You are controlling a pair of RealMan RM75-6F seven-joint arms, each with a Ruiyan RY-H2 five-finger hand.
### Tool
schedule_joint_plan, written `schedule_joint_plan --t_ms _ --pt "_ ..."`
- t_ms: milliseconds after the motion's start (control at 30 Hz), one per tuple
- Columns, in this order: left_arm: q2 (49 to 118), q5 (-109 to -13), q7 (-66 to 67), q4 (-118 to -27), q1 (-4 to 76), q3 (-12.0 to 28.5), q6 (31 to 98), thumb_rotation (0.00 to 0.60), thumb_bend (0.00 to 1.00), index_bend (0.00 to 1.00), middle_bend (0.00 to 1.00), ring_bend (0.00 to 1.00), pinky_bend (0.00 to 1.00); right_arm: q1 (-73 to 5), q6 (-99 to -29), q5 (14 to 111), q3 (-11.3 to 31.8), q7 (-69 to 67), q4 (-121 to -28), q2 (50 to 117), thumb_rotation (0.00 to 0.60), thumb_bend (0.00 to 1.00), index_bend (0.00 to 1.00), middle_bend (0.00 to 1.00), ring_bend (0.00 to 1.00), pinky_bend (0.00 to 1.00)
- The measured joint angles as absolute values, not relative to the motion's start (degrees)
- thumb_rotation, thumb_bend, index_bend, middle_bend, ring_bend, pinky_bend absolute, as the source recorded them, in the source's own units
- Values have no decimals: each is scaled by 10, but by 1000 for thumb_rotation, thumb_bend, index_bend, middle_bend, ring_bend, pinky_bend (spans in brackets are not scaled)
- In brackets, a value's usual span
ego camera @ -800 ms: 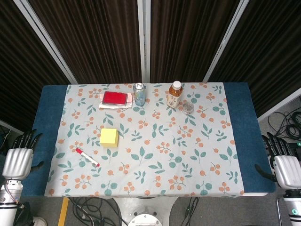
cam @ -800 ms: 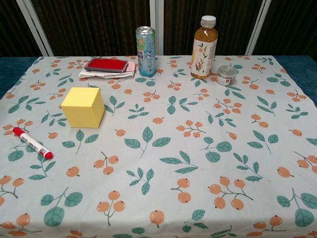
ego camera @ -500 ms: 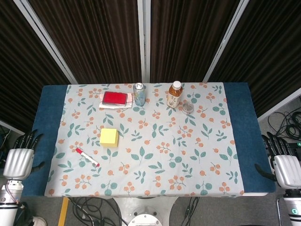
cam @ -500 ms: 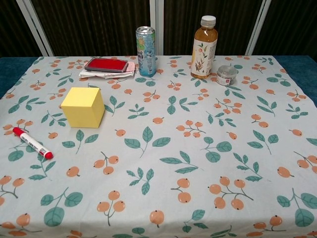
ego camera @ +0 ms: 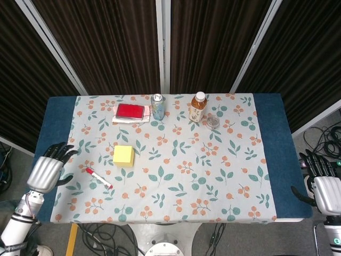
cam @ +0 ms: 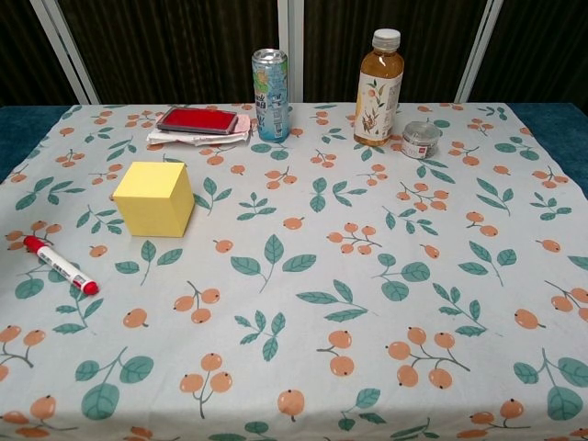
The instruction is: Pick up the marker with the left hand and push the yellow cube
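Head view: marker (ego camera: 98, 178) near left hand (ego camera: 48, 172), apart, untouched.

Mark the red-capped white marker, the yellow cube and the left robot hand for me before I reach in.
red-capped white marker (cam: 60, 265): chest view, middle of the white barrel.
yellow cube (cam: 154, 198): chest view, its front face.
left robot hand (ego camera: 47, 172): head view, back of the palm, at the table's left edge.
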State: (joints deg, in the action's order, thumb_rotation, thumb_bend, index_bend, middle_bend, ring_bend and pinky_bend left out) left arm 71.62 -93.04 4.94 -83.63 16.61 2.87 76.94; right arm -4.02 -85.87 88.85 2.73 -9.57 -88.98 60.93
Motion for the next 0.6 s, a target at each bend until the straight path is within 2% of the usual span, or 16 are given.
schedule_joint_plan --t_ms 267,367,600 --pt "758 -965 37 -767 231 10 681 600 201 439 418 223 241 -36 -862 887 26 -97 -890 608 600 151 0 0 0 0" --pt "782 -964 42 -739 248 3 651 600 209 452 440 247 283 -36 -860 885 25 -97 -890 608 600 150 0 0 0 0" --pt "827 -951 62 -698 262 -10 621 600 240 503 487 267 310 -39 -854 883 26 -95 -890 608 600 150 0 0 0 0"
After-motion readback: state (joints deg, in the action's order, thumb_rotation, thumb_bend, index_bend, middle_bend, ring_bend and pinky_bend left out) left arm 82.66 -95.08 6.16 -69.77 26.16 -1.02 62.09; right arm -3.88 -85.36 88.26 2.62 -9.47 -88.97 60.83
